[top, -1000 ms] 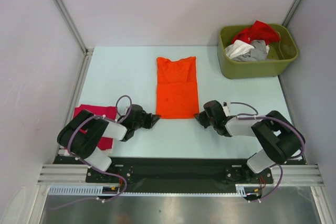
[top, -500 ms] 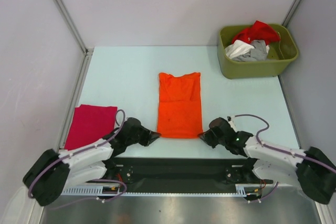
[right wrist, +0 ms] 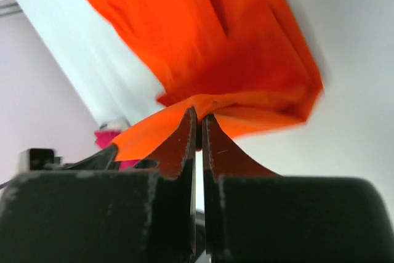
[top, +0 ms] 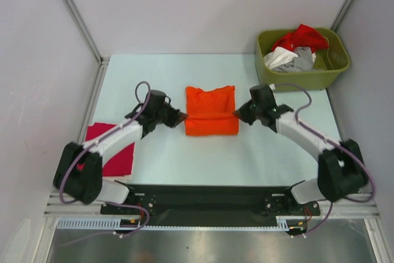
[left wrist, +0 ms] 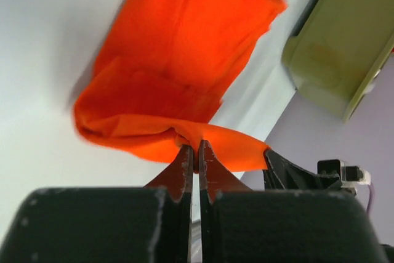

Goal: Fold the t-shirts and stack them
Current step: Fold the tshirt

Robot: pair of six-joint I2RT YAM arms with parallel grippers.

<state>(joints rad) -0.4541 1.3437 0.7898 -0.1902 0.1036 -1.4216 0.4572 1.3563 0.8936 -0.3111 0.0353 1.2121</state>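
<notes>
Hem corners of the orange t-shirt (top: 211, 117) pinched by left end effector (top: 179, 116) and right end effector (top: 237, 115), holding it doubled over; looks like the half fold. It lies on the tabletop (top: 154, 78), left of the green bin (top: 301, 82).

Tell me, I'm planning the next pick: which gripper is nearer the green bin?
Right. The right gripper pinches the orange t-shirt at its edge toward the bin; the left gripper pinches the opposite edge, farther away.
</notes>
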